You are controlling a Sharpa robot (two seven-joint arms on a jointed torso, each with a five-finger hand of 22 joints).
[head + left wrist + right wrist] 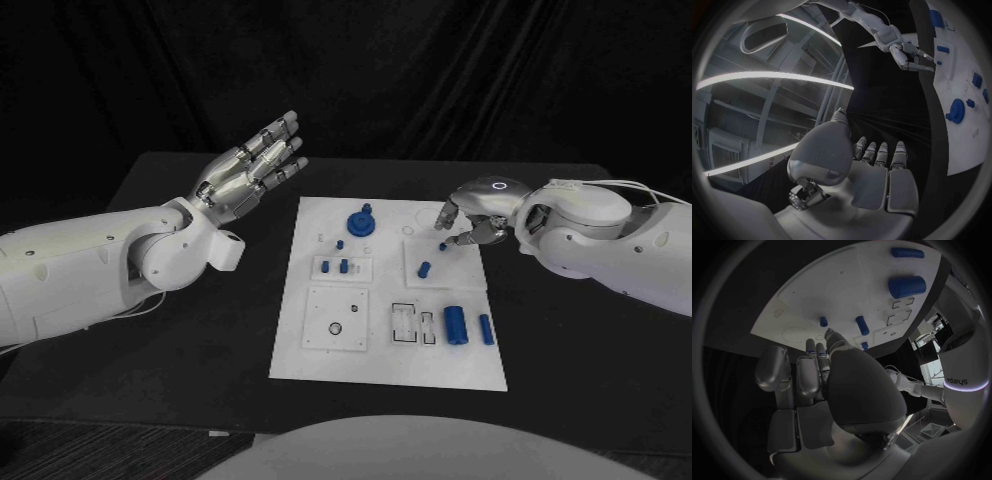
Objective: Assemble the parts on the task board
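Observation:
The white task board lies in the middle of the black table. My right hand hangs over its far right part, thumb and fingertips apart, just short of a small blue peg standing in the board. Another blue peg stands in the board just nearer me. A round blue knob stands at the far middle. Two blue cylinders lie at the near right. My left hand is raised off the board's far left, fingers spread, holding nothing.
A pair of small blue pieces sits in a square plate left of centre, with a tiny blue piece beyond it. A plate with a ring hole is at the near left. The table edge runs behind my left arm.

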